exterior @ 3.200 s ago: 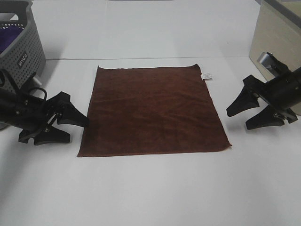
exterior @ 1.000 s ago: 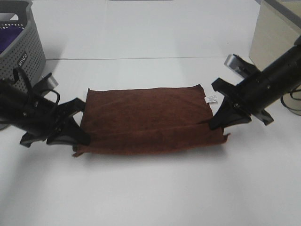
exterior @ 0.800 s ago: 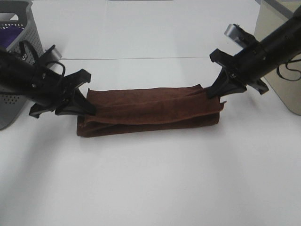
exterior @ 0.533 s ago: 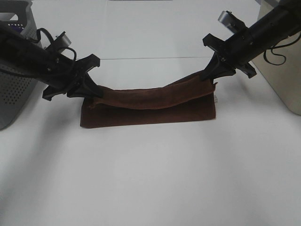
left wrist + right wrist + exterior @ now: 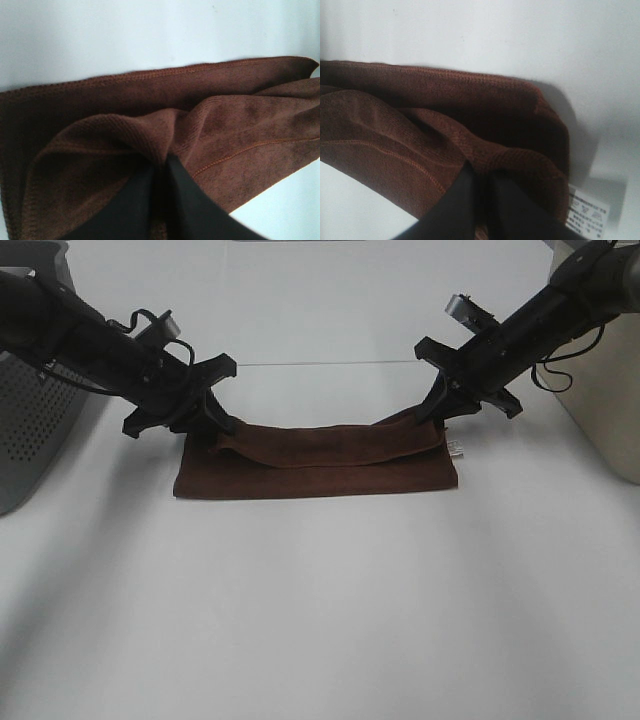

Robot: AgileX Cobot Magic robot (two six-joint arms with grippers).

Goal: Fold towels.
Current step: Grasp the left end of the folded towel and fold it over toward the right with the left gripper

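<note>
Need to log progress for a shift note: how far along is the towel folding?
Done: the towel lies doubled over on the table. In hand: the left gripper and right gripper are each shut on a corner of the top layer, which sags between them. Left: lay that edge down, release, probably fold again.

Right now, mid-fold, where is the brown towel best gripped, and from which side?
At the two end corners of the raised top layer, each hand coming in from its own short end. The brown towel lies as a long strip, so end holds keep the edge taut; the left hand and right hand pinch there, and the middle sags only slightly.
</note>
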